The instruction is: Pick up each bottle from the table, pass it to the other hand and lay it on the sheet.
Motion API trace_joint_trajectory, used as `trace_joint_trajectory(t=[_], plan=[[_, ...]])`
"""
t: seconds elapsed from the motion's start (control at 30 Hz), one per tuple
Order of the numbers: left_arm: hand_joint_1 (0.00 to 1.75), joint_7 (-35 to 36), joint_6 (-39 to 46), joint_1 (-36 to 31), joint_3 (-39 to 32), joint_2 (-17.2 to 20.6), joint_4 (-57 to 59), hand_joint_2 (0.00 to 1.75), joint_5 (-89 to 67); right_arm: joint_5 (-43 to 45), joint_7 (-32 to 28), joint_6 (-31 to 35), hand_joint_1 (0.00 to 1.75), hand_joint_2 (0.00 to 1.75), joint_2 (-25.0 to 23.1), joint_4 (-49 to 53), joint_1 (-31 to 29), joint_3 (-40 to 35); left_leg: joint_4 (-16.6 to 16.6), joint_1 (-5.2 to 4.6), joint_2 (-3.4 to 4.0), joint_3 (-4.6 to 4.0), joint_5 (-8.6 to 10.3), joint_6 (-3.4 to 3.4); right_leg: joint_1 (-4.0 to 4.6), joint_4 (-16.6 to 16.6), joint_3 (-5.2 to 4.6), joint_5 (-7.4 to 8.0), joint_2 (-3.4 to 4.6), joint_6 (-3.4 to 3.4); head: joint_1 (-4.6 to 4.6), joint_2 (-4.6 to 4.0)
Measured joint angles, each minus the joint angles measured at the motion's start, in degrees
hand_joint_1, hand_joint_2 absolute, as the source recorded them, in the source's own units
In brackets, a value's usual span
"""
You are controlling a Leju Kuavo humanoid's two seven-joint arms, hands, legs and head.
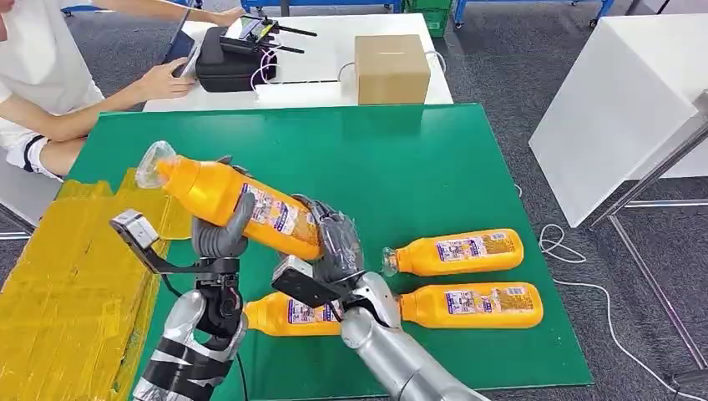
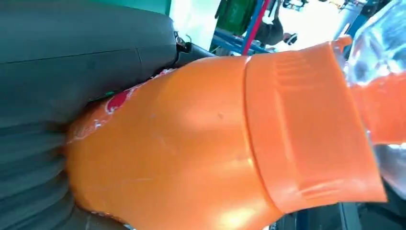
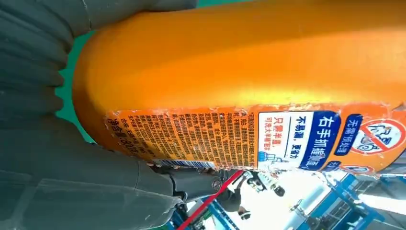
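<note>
You have open green worktop (image 1: 434, 159) across the upper middle of the frame, and the yellow sheet (image 1: 67, 284) lies along its left edge. Both hands grip one orange bottle (image 1: 238, 205) tilted in the air: your left hand (image 1: 221, 230) wraps its middle, your right hand (image 1: 334, 242) its base. Three more bottles (image 1: 459, 251) lie on the worktop lower right. A person (image 1: 50, 75) sits upper left.

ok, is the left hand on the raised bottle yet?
Touching. In the head view the left hand wraps the raised bottle; the left wrist view shows its cover pressed against the orange body.
</note>
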State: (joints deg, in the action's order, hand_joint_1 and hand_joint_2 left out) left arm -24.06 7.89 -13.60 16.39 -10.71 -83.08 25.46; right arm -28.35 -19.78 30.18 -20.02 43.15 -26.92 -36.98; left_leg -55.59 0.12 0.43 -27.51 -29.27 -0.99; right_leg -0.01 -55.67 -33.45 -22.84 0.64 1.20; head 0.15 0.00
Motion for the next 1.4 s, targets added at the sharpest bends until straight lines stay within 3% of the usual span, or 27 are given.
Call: trace_joint_trajectory(t=[0.17, 0.2, 0.23, 0.37, 0.4, 0.53, 0.6, 0.7, 0.73, 0.9, 1.0, 1.07, 1.13, 1.23, 1.4], plan=[[1.75, -0.72, 1.03, 0.09, -0.07, 0.00, -0.26, 1.75, -0.90, 1.05, -0.15, 0.00, 1.75, 1.75, 0.15, 0.48, 0.01, -0.22, 0.00, 0.00, 0.00, 0.01, 0.00, 0.00, 0.00, 0.00, 0.00, 0.00, 0.00, 0.00, 0.00, 0.00], [1.75, -0.90, 1.16, 0.18, -0.07, 0.00, -0.46, 1.75, -1.16, 1.25, -0.20, 0.00, 1.13, 1.75, 0.26, 0.83, 0.10, -0.22, 0.00, 0.00, 0.00, 0.01, 0.00, 0.00, 0.00, 0.00, 0.00, 0.00, 0.00, 0.00, 0.00, 0.00], [1.75, -1.14, 1.27, 0.27, -0.07, 0.00, -0.70, 1.75, -1.25, 1.51, -0.22, 0.04, 0.02, 1.75, 0.39, 1.40, 0.22, -0.22, 0.00, 0.00, 0.00, 0.01, 0.00, 0.00, 0.00, 0.00, 0.00, 0.00, 0.00, 0.00, 0.02, 0.00], [1.75, -1.64, 2.06, 0.25, -0.26, 0.00, -1.14, 1.75, -2.16, 2.25, -0.33, 0.15, 0.00, 1.75, 1.25, 4.24, 0.89, -0.22, 0.00, 0.00, -0.01, 0.00, 0.00, 0.00, 0.00, 0.00, -0.01, 0.00, 0.00, 0.00, 0.00, 0.00], [1.75, -2.56, 3.42, 0.09, -0.39, 0.02, -1.16, 1.75, -4.14, 3.19, -0.42, -0.04, 0.00, 0.00, 1.51, 5.29, 1.41, -0.15, 0.00, 0.00, 0.00, 0.00, 0.00, 0.00, 0.00, 0.00, 0.00, 0.00, 0.00, 0.00, 0.04, 0.00], [1.75, -8.02, 15.45, -1.00, -0.72, 1.73, -1.14, 1.75, -22.57, 6.93, -0.96, -2.82, 0.00, 0.00, 3.22, 11.59, 3.36, 0.63, 0.00, 0.00, 0.00, 0.00, 0.00, 0.00, 0.01, 0.00, -0.03, 0.00, 0.00, 0.00, 0.02, 0.00], [1.75, -7.08, 23.16, -1.71, -0.68, 3.30, -1.03, 1.75, -39.50, 6.84, -1.16, -3.80, 0.00, 0.00, 4.66, 17.82, 4.91, 0.68, 0.00, 0.00, -0.02, 0.00, 0.00, 0.00, 0.01, 0.00, -0.02, 0.00, -0.01, 0.00, 0.00, 0.00], [1.75, -2.73, 28.22, -2.18, -0.68, 5.55, -0.37, 1.75, -55.47, 6.29, -0.59, -4.92, 0.00, 0.00, 6.33, 25.97, 6.86, 0.66, 0.00, 0.00, -0.01, 0.00, 0.00, 0.00, 0.01, 0.00, -0.03, 0.00, 0.01, 0.00, 0.02, 0.00], [1.75, -1.28, 29.53, -2.22, -0.72, 6.06, 0.00, 1.75, -60.48, 6.47, -0.55, -5.49, 0.00, 1.75, 6.95, 28.62, 7.53, 0.68, 0.01, 0.00, 0.00, 0.00, 0.00, 0.00, 0.01, 0.00, -0.03, 0.00, 0.01, 0.00, 0.02, 0.00], [1.75, 5.54, 31.80, -2.00, -6.15, 6.40, 0.92, 1.75, -94.61, 7.30, -0.83, -7.15, 0.00, 1.75, 9.36, 38.61, 10.49, 0.63, 0.01, 0.00, 0.00, -0.03, 0.00, 0.00, -0.01, 0.00, -0.03, 0.00, 0.00, 0.00, 0.02, 0.00], [1.75, 20.62, 31.87, -2.06, -8.76, 9.45, 1.91, 1.75, -112.62, 6.80, -1.16, -7.41, 0.00, 1.75, 11.02, 42.85, 11.78, 0.63, 0.01, -0.01, 0.06, 0.02, -0.01, 0.01, 0.01, 0.01, -0.04, 0.00, 0.04, 0.00, 0.07, 0.00], [1.75, 29.43, 31.87, -2.57, -7.24, 12.87, 4.45, 1.75, -114.48, 6.78, -0.92, -7.65, 0.00, 1.75, 12.19, 45.24, 12.53, 0.59, 0.01, -0.01, 0.08, 0.04, -0.01, 0.01, 0.02, 0.00, -0.04, 0.00, 0.07, 0.00, 0.02, 0.00], [1.75, 31.24, 31.87, -2.62, -7.04, 14.80, 5.97, 1.75, -115.03, 6.82, -0.72, -7.74, 0.00, 1.75, 13.07, 46.69, 13.02, 0.63, 0.01, 0.01, 0.03, 0.03, 0.00, 0.02, 0.11, 0.00, -0.06, -0.01, 0.03, -0.01, 0.02, 0.00], [1.75, 41.30, 31.65, -5.11, -1.67, 18.78, 12.08, 1.75, -115.38, 7.28, -0.70, -9.03, 0.00, 1.75, 14.12, 48.72, 13.75, 0.70, 0.02, 0.02, -0.06, 0.00, 0.05, 0.09, 0.14, 0.00, -0.02, -0.01, -0.04, -0.02, 0.04, 0.00], [1.75, 42.64, 31.50, -7.98, 2.14, 22.07, 24.94, 1.75, -115.36, 8.17, -1.24, -9.51, 0.00, 1.75, 15.74, 52.21, 16.57, 2.86, 0.02, 0.05, 0.07, 0.02, 0.04, 0.09, 0.11, -0.02, -0.04, 0.00, 0.06, -0.02, 0.04, 0.00]])
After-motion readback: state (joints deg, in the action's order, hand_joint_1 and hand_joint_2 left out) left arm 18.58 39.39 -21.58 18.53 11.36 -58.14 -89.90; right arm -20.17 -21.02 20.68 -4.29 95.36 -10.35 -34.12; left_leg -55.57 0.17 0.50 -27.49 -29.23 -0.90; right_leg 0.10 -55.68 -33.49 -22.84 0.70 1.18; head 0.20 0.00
